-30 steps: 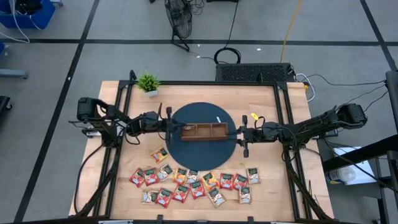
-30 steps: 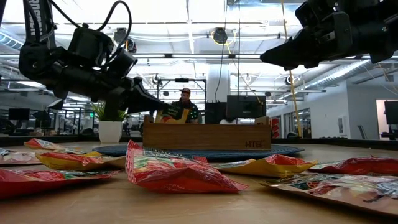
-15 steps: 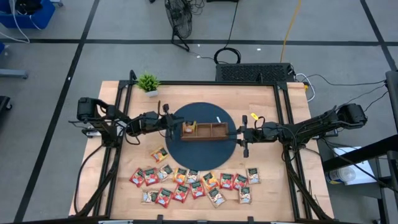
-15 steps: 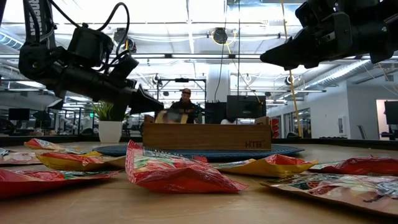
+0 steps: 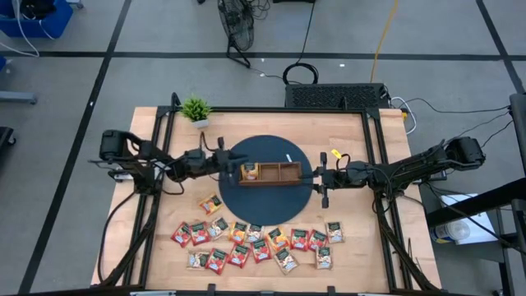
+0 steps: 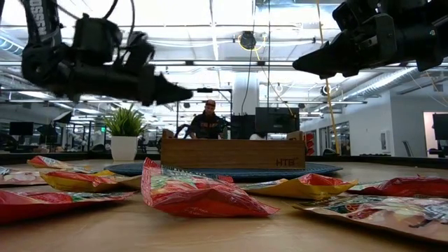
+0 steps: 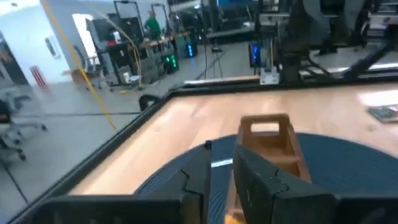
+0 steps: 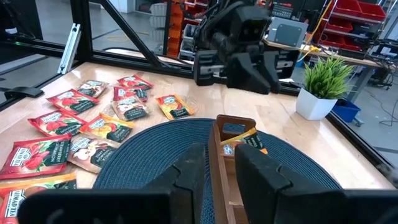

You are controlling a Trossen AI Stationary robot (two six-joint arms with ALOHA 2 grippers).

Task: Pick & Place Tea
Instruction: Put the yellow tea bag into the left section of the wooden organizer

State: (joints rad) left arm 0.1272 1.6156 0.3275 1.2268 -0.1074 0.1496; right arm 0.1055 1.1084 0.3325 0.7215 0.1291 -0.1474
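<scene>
A brown wooden tray (image 5: pixel 279 172) stands on a round blue mat (image 5: pixel 246 193) at the table's middle. One orange tea sachet (image 5: pixel 250 172) sits in its left compartment, leaning on the wall there (image 8: pixel 244 140). Many more tea sachets (image 5: pixel 255 242) lie flat along the table's near side, and one (image 5: pixel 210 203) lies apart by the mat. My left gripper (image 5: pixel 228 163) hovers level just off the tray's left end, above its rim (image 6: pixel 183 92), open by a narrow gap (image 7: pixel 221 180) and holding nothing. My right gripper (image 5: pixel 316 175) hangs level off the tray's right end, well above it (image 6: pixel 301 68), with a narrow gap (image 8: pixel 222 171).
A small potted plant (image 5: pixel 196 109) stands at the far left corner. A black frame (image 5: pixel 374 156) runs around the tabletop. A small yellow item (image 5: pixel 335 154) lies right of the mat. Bare wood shows left and right of the mat. A person stands in the room beyond the table (image 6: pixel 208 120).
My left gripper has opened and let go of the orange sachet, which now sits in the tray's left compartment. The gripper has then risen above the tray's rim and rolled.
</scene>
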